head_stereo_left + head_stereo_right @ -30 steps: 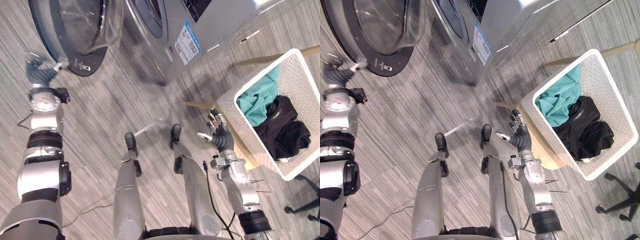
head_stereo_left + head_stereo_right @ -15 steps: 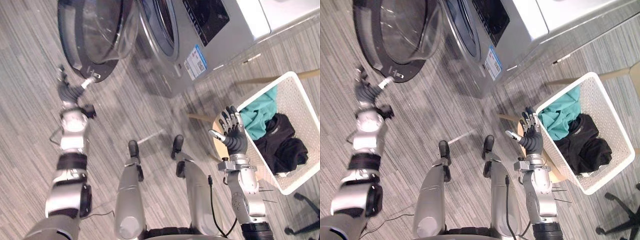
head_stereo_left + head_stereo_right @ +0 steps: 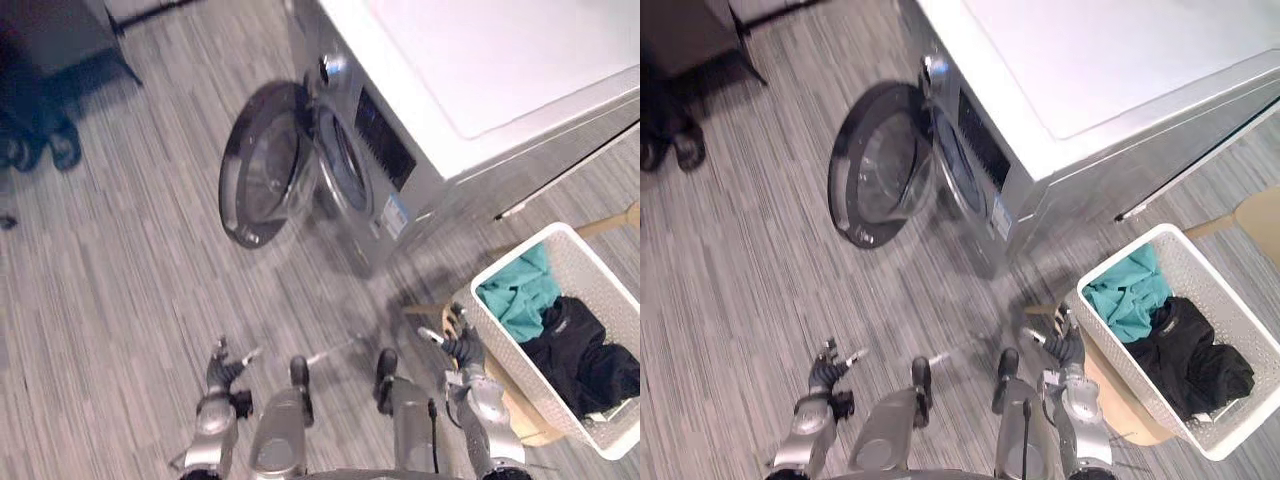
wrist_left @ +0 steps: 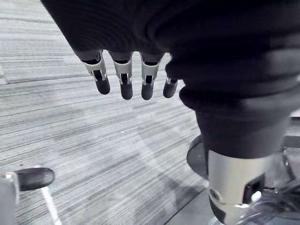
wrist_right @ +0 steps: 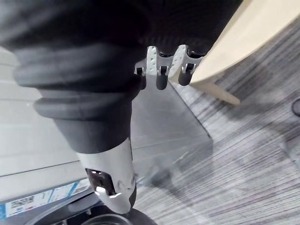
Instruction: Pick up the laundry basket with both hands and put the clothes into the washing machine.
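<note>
While your laundry basket (image 3: 505, 348) sits lower right, your left hand (image 3: 222, 368) and right hand (image 3: 462, 348) hang open, holding nothing

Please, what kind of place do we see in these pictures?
Most likely a laundry area, perhaps in an office or lab rather than a home. A front-loading washing machine stands with its door open, a white laundry basket of clothes sits beside it, and the floor is grey striped carpet.

Two head views looked steeply down, sharing the washing machine (image 3: 480, 70) and basket (image 3: 505, 352), while wrist views stared closely past fingers (image 4: 123, 77) at floor (image 4: 93, 140).
</note>
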